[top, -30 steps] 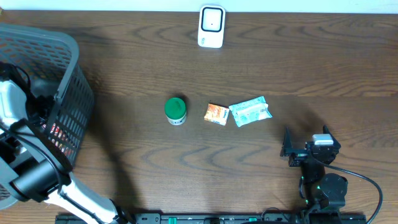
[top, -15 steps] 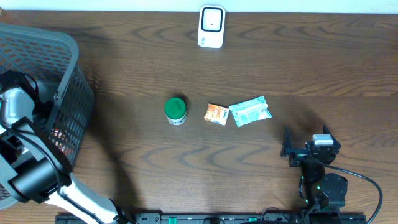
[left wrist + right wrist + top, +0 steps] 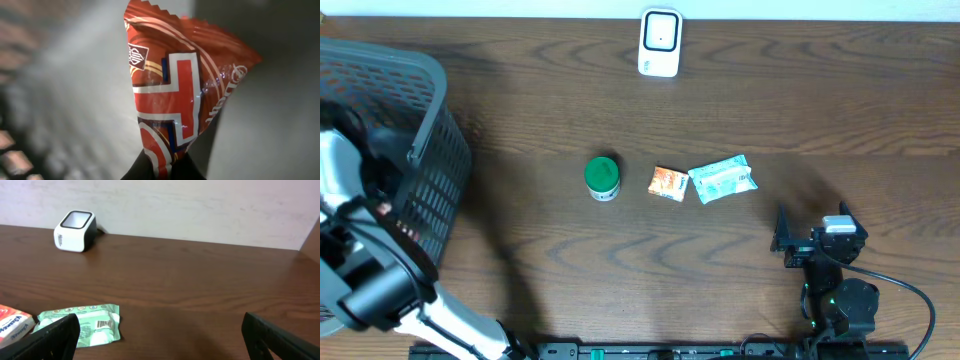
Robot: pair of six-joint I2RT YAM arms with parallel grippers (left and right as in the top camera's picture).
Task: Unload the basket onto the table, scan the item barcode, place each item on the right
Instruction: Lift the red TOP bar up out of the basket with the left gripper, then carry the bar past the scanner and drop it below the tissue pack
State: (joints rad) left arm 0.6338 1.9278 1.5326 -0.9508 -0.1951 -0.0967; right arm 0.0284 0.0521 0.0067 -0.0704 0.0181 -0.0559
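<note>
Inside the basket, left claw tight on red packet

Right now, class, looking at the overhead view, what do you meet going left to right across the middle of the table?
grey mesh basket → green-lidded jar → orange packet → pale green wipes pack → right gripper

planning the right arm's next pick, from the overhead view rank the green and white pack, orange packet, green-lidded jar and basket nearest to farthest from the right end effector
1. green and white pack, just up-left of the right end effector
2. orange packet, left of that pack
3. green-lidded jar, further left
4. basket, at the far left edge
</note>
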